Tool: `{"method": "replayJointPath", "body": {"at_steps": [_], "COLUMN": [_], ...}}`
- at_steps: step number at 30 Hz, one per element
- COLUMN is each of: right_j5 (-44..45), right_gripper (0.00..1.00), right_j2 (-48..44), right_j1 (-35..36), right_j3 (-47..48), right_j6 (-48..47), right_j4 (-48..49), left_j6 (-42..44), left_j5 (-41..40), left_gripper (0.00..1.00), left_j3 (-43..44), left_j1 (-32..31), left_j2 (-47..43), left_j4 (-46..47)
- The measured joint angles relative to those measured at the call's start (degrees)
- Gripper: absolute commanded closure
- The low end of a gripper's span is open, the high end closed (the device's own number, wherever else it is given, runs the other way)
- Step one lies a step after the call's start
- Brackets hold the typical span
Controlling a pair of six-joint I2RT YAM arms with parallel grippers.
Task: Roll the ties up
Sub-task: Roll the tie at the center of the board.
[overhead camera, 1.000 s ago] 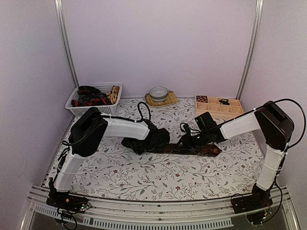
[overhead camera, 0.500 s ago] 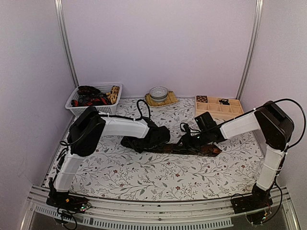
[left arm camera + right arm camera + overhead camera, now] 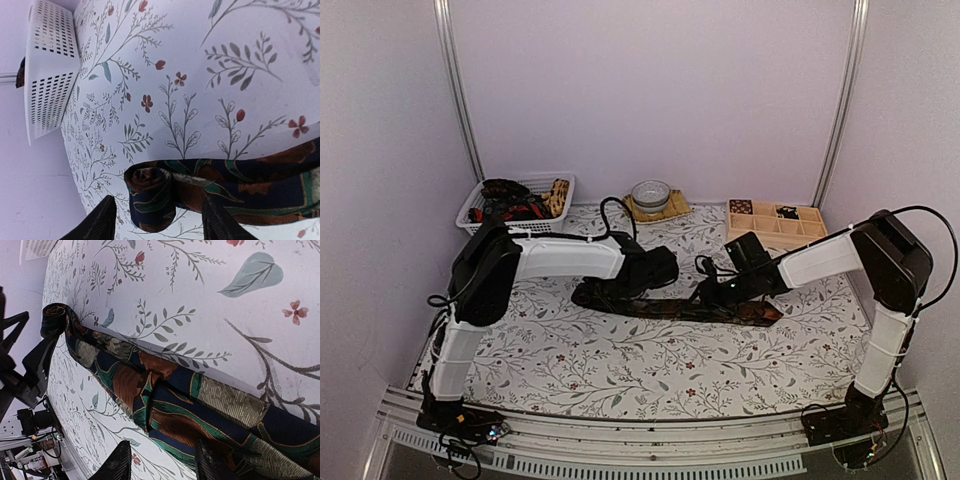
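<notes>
Here, rolled tie (image 3: 148, 201) end, gaps inside left pincer (image 3: 158, 197)

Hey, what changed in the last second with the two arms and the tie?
The left gripper opened, letting go of the rolled end of the tie, and moved slightly farther out. The right gripper and the tie stayed put.

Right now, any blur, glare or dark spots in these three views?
Top external: even light, no glare, tie dark with little pattern showing. Left wrist: rolled end sharp, left end effector's fingers shadowed. Right wrist: tie sharp, right end effector's fingers dark, soft.
</notes>
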Motion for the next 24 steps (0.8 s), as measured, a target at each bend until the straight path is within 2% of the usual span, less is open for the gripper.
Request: {"method": "replayJointPath", "body": {"at_steps": [4, 9, 11, 15, 18, 24], "right_j5": [0.96, 2.45, 2.95, 3.34, 2.95, -0.33], "right_gripper": [0.57, 0.57, 0.57, 0.57, 0.57, 0.59], "right_j2": [-0.02, -0.07, -0.07, -0.07, -0.04, 2.36], "right_j1": [-0.04, -0.11, 0.02, 1.07, 2.75, 7.69], "right_j3": [2.29, 7.21, 9.18, 12.94, 16.46, 27.52], "right_j6": [-1.25, -3.78, -4.57, -5.95, -6.38, -5.84], "right_j4": [-3.41, -7.23, -8.07, -9.14, -9.75, -7.63], "left_j6": [2.47, 3.15, 2.71, 0.33, -1.68, -4.7], "left_j5": [6.54, 20.17, 26.8, 38.95, 46.03, 58.6], "left_gripper": [0.18, 0.15, 0.15, 0.17, 0.18, 0.22], "left_j3": [-1.64, -10.32, -16.09, -27.74, -35.19, -45.72], "left_j1": [-0.04, 1.77, 4.55, 14.38, 20.76, 27.71], "left_j2": [-5.81, -20.22, -27.15, -37.24, -39.85, -40.17], "left_j4": [5.09, 15.63, 20.7, 30.38, 36.35, 45.2]}}
